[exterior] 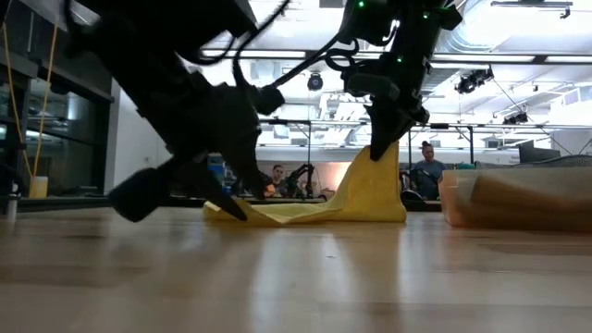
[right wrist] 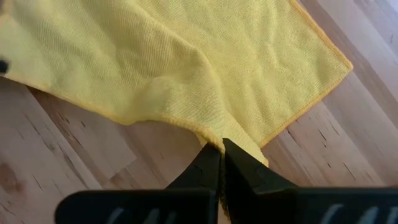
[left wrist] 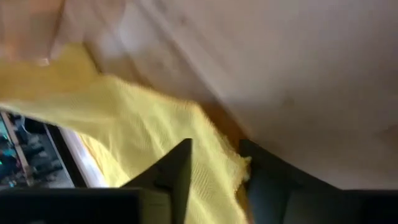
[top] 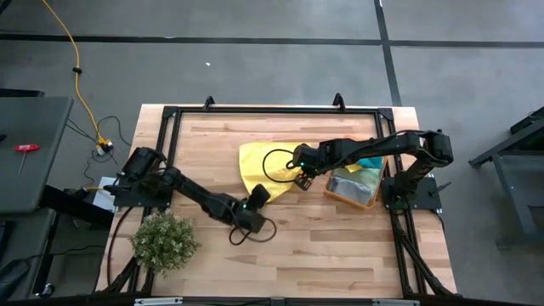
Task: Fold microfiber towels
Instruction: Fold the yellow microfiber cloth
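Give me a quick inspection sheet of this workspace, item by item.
Surface: wooden table, black frame around it.
Job's things: yellow towel spread mid-table, one corner lifted; more towels in the orange bin.
Clutter: green plant at the front left.
Grippers: right gripper shut on the towel's raised corner; left gripper at another corner, jaws astride its edge.
Cables: yellow cable on the floor.
Surroundings: people seated behind.

My overhead camera looks straight down on the whole tabletop (top: 280, 246). My low one sits at tabletop height, facing level across into the room. Each wrist camera peers close past its own fingers. All four share the yellow towel (top: 259, 161) near the tabletop's middle.
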